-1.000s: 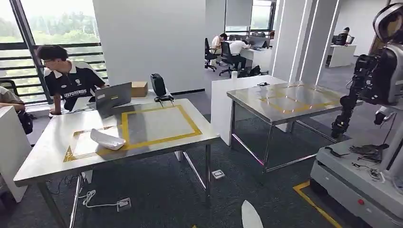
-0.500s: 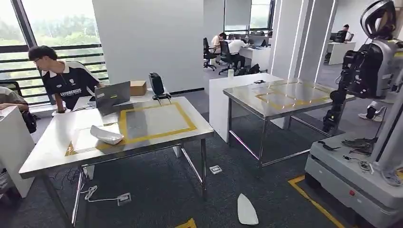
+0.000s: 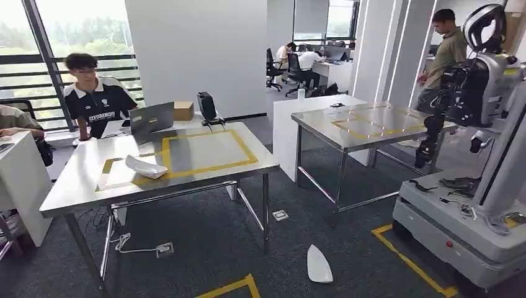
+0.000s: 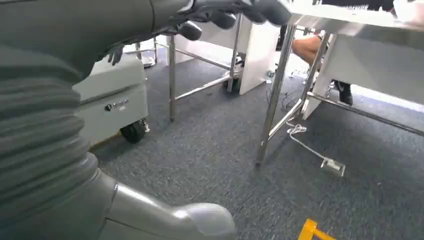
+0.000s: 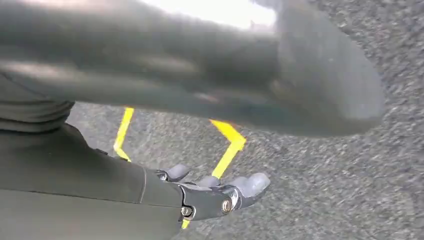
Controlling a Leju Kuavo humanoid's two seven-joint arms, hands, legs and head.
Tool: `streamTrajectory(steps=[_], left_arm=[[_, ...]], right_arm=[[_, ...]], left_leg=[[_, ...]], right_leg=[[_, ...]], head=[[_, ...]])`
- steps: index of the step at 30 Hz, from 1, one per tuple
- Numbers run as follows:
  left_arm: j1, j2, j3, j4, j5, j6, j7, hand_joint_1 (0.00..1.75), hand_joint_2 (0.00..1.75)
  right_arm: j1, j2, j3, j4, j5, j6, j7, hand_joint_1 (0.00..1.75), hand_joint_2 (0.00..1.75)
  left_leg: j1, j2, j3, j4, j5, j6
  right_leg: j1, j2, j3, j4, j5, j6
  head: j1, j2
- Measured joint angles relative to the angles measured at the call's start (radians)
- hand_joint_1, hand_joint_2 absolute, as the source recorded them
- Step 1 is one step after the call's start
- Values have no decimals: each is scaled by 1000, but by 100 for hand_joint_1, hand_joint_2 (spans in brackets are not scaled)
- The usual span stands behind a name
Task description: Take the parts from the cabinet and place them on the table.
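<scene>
One white shell-shaped part (image 3: 146,166) lies on the steel table (image 3: 74,189), inside its yellow tape outline. A second white part (image 3: 319,264) shows low in the head view, on the carpet. In the right wrist view a large blurred grey shape (image 5: 210,85) fills the top, with the dark fingers (image 5: 250,184) open under it. My left hand (image 4: 150,20) hangs beside the table legs with nothing in it, fingers (image 4: 260,9) and thumb (image 4: 200,220) apart.
A person sits behind a laptop (image 3: 151,118) at the table's far side. A second steel table (image 3: 372,133) stands to the right. Another robot (image 3: 484,93) on a wheeled base (image 3: 459,239) is at far right, a person (image 3: 448,49) behind it. Yellow floor tape (image 3: 231,287) lies ahead.
The whole picture has shifted, so the camera has moved. The part on the carpet sits higher in the head view, and a standing person now shows at far right.
</scene>
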Motion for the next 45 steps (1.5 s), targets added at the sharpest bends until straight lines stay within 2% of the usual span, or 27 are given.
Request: streamTrajectory(steps=[2,3,4,5,6,7,8,9,10,11,13,14,19,29,30,36,45], left_arm=[[-1,0,4,0,8,-7,-10,0,0],[2,0,5,-1,12,-12,-13,0,0],[5,1,6,-1,15,-16,-16,0,0],[6,2,8,-1,19,-21,-21,0,0],[7,3,12,-2,26,-27,-23,0,175],[8,3,17,-3,28,-29,-24,0,175],[11,3,22,-4,28,-30,-25,0,175],[15,3,24,-4,28,-30,-26,0,175],[20,3,26,-4,28,-30,-26,0,175],[24,3,28,-4,28,-30,-26,0,175],[29,1,30,-4,27,-33,-27,0,175],[32,1,32,-5,27,-35,-27,0,175],[35,0,35,-4,20,-37,-24,0,175],[34,-2,36,-4,25,-54,-38,0,175],[34,-2,37,-4,25,-55,-39,0,175],[37,-2,37,-3,31,-61,-39,0,175],[117,-12,37,3,171,-145,52,0,175]], right_arm=[[1,0,0,0,0,9,-5,0,0],[1,0,0,0,0,10,-7,0,0],[2,0,0,0,-2,10,-9,0,0],[2,0,0,0,-3,10,-16,0,0],[2,0,0,0,-4,7,-27,0,0],[2,0,0,0,-6,6,-33,0,0],[2,0,0,0,-6,4,-39,0,0],[2,0,0,0,-7,1,-43,0,0],[2,0,0,0,-7,-6,-44,0,0],[3,0,0,0,-8,-14,-46,0,0],[3,0,0,0,-8,-26,-49,0,0],[3,0,0,0,-7,-29,-52,0,0],[2,0,0,0,-6,-45,-59,0,0],[1,0,0,0,2,-58,-69,0,0],[1,0,0,0,3,-58,-66,0,175],[3,-1,11,0,1,-47,-49,0,175],[34,-19,212,-20,-152,-20,-6,0,175]], left_leg=[[-2,1,3,-4,11,-13],[0,1,-1,-8,12,-16],[-2,2,-2,-12,-11,2],[-4,1,-2,-11,-26,12],[-4,1,-1,-12,-32,12],[-4,1,-2,-15,-29,14],[-5,1,-2,-18,-20,25],[-5,0,-4,-21,-1,37],[-5,-1,-4,-28,40,50],[-4,-2,-1,-27,53,42],[0,-3,-3,-35,57,5],[1,-2,-5,-37,60,-6],[1,-2,-7,-37,56,-18],[1,-2,-15,-32,55,-19],[1,-2,-15,-31,55,-19],[0,-3,-17,-30,56,-18],[0,-2,-21,-28,55,-17]], right_leg=[[0,-2,-10,-2,1,-14],[-3,-2,-8,-7,3,-18],[-3,-5,-10,-8,6,-13],[-3,-5,-11,-8,11,-20],[-3,-5,-13,-8,14,-24],[-2,-5,-15,-8,18,-28],[-1,-5,-18,-8,22,-31],[0,-5,-20,-7,24,-35],[2,-5,-21,-7,25,-36],[4,-5,-24,-6,28,-38],[6,-5,-32,-4,32,-39],[6,-5,-34,-4,32,-39],[6,-6,-37,-4,31,-39],[4,-6,-41,-4,34,-33],[4,-6,-41,-4,35,-32],[3,-6,-42,-4,36,-29],[3,-6,-45,-4,37,-28]], head=[[-1,0],[0,0],[-1,0],[-1,0],[-1,0],[-2,0],[-1,0],[-2,0],[-1,0],[-1,0],[-1,0],[-1,0],[-1,0],[-1,0],[-1,0],[-1,0],[-1,0]])
